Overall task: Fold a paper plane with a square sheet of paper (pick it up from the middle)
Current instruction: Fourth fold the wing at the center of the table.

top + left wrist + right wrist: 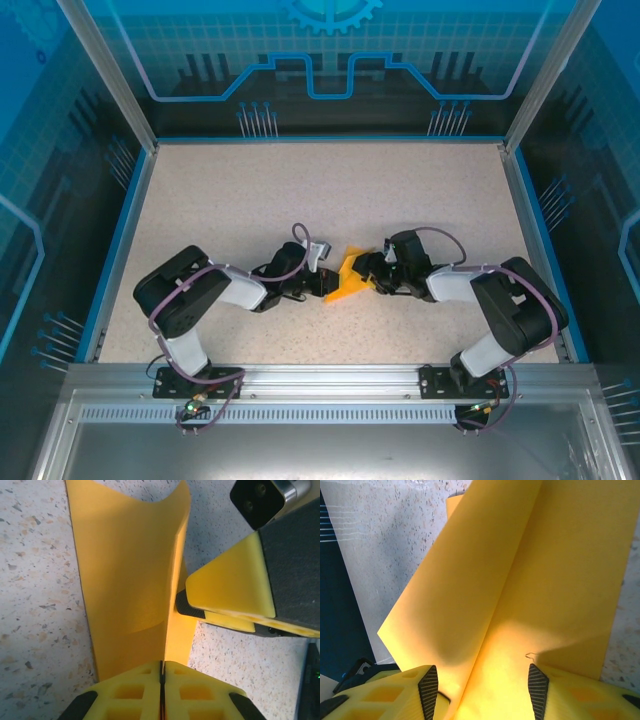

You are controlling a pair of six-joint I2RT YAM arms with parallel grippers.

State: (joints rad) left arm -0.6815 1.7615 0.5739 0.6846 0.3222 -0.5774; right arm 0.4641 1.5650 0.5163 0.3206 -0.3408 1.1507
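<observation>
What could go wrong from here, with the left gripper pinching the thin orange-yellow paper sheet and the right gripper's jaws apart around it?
1. The left gripper is shut on one edge of the thin orange-yellow paper sheet, which stands curved and loosely folded; it may sag or spring open.
2. The right gripper straddles the bend with jaws apart; closing off-line could set a crooked crease.
3. Both grippers sit close together, so they might bump.

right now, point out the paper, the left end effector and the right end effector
paper (130, 565), left wrist view, its flat folded face
left end effector (162, 666), left wrist view, seam between shut fingertips
right end effector (483, 677), right wrist view, midway between its fingertips
</observation>
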